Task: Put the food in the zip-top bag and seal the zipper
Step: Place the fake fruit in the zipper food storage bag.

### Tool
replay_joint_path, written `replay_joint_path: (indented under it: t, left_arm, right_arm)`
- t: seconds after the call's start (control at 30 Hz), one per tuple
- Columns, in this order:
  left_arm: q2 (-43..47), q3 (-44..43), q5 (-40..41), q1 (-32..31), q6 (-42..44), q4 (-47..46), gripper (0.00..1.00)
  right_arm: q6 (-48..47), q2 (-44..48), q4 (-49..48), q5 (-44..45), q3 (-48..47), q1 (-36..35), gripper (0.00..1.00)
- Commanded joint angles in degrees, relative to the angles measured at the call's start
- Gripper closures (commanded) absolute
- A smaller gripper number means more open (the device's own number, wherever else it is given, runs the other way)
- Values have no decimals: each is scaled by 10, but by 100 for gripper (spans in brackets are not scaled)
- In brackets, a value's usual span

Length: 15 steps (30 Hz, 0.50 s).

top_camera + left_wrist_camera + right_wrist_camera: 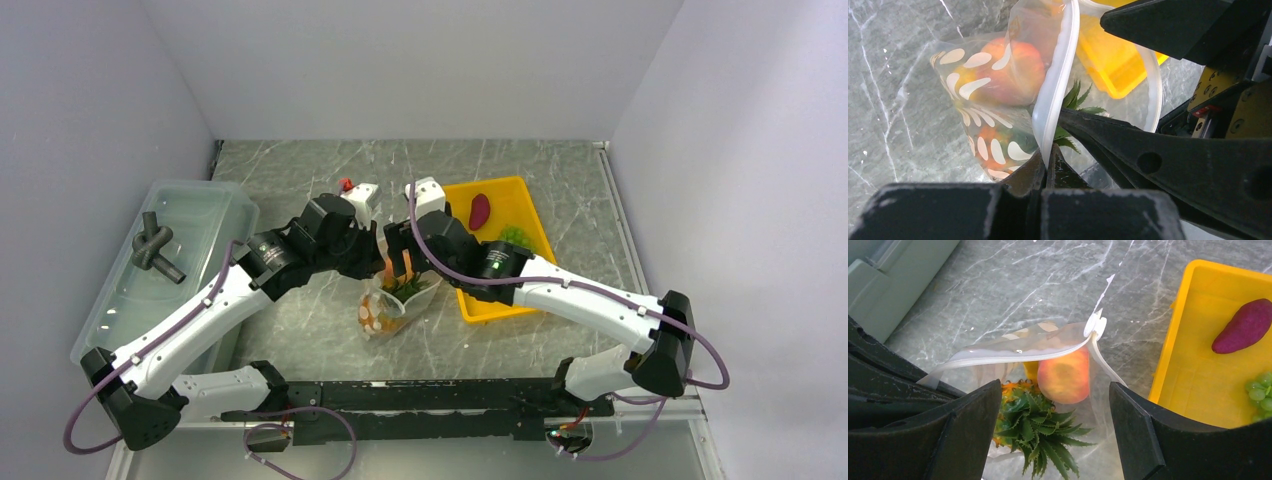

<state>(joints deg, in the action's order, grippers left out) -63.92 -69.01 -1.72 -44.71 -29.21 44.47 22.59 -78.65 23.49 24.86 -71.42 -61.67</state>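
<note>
Just left of the bright yellow plastic tray (pixel 505 195), seen from above: clear white-dotted zip-top bag (pixel 385 312), mouth up, beneath both grippers. Inside the tray, dark red-purple piece (pixel 480 211) and green grape bunch (pixel 515 236).

Left wrist: left gripper (pixel 1047 161) pinched tight on the whitish zipper strip (pixel 1058 85). Behind the dotted film, peach-coloured round fruit (pixel 1018 67) and orange pineapple with green spiky crown (pixel 1074 99); tray beyond the bag.

Right wrist: right gripper (pixel 1054 400) spread wide over the bag mouth, with fruit and pineapple below between its fingers, left of the tray.

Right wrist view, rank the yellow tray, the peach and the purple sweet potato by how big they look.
Largest: yellow tray. The peach and the purple sweet potato look about alike, so unranked.
</note>
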Motion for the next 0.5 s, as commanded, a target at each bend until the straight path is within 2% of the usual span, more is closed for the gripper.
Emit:
replay_joint_path:
  t: [0.0,0.3,0.47]
  left_arm:
    - [13,-8,-5,0,0,-16,100]
    - [11,-5,-2,-1,-1,-15,100]
    - [9,-2,1,-1,1,-18,100]
  right_arm:
    - [3,43,-24,-11,-20,-2,18]
    - [-12,113,-5,-21,-20,-2,18]
    - [-33,143,14,11,-23,-2,18]
